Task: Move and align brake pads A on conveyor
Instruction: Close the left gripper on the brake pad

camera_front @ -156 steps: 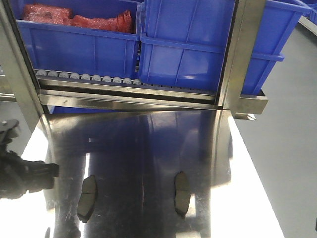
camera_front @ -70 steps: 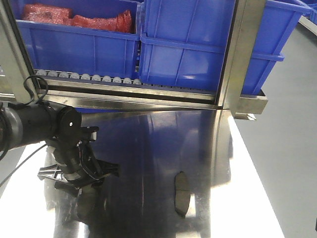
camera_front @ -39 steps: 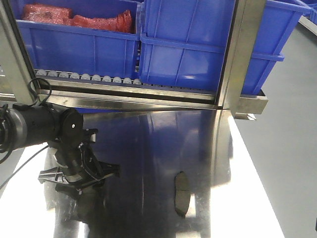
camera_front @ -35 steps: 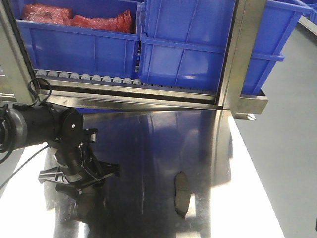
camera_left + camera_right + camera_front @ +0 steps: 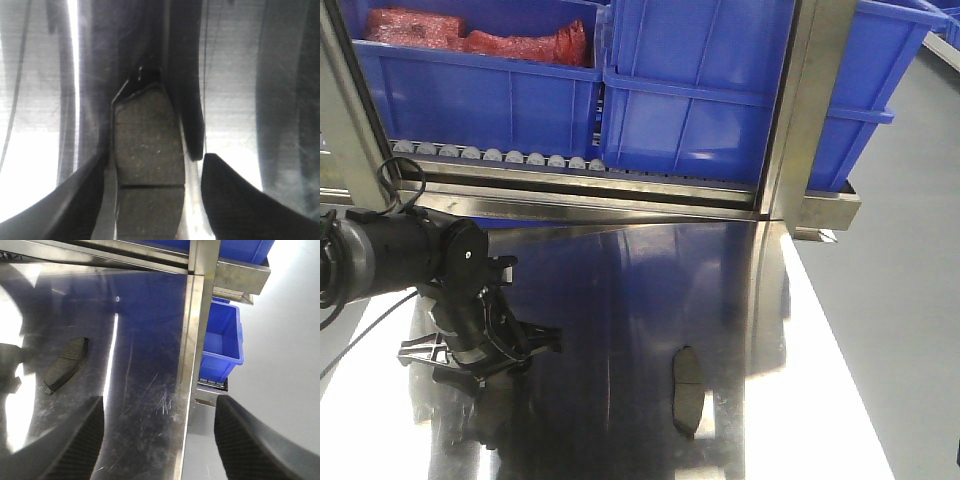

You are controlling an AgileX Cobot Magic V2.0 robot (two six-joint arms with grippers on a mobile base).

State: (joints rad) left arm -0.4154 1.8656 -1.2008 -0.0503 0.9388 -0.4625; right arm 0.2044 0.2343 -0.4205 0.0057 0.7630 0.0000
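The left end effector (image 5: 480, 352) is hanging open over the steel counter (image 5: 620, 290), its fingers (image 5: 235, 200) straddling one brake pad (image 5: 147, 160) without visibly squeezing it. Earlier that arm was waiting at the left edge, and the pad was lying uncovered. The second brake pad (image 5: 687, 392) is lying unmoved nearer the right edge. The right end effector (image 5: 160, 412) is gaping, holding nothing. Behind, blue bins (image 5: 700, 90) are sitting on a roller rack (image 5: 500, 156), and the left bin (image 5: 470, 90) is holding red bagged goods (image 5: 480, 38).
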